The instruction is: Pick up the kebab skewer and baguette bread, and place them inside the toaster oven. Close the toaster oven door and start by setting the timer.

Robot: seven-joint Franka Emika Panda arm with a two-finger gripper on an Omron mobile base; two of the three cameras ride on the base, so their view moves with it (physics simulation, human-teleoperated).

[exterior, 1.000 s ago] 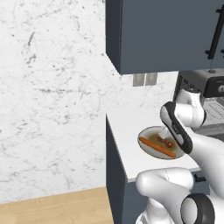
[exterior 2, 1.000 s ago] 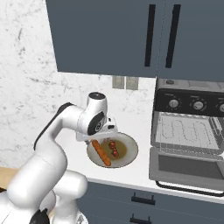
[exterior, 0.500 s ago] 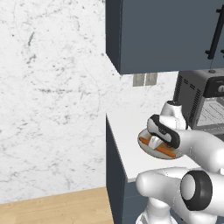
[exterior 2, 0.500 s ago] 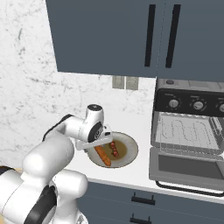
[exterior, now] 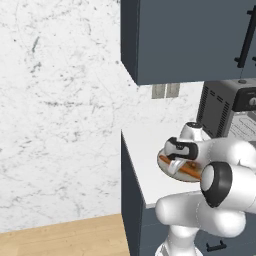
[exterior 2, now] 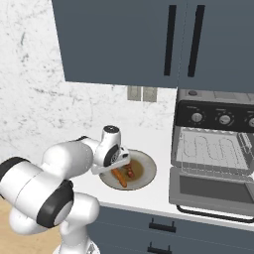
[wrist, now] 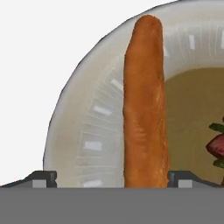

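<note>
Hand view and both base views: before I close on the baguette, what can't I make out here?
- Kebab skewer: cut off by the hand view's right edge.
- Baguette bread: near end runs under the bottom band, between the open gripper tips.
- Plate: mostly behind the arm, left base view.
- Toaster oven: timer markings too small.

Clearance around plate [exterior 2: 149, 171]: white counter [exterior: 145, 150] left of plate and twd wall is bare. Toaster oven [exterior 2: 216, 149] stands just right of plate, door [exterior 2: 213, 188] dropped open, jutting fwd over counter edge. Wall cupboard [exterior 2: 149, 39] overhangs, w/ free room under it.
</note>
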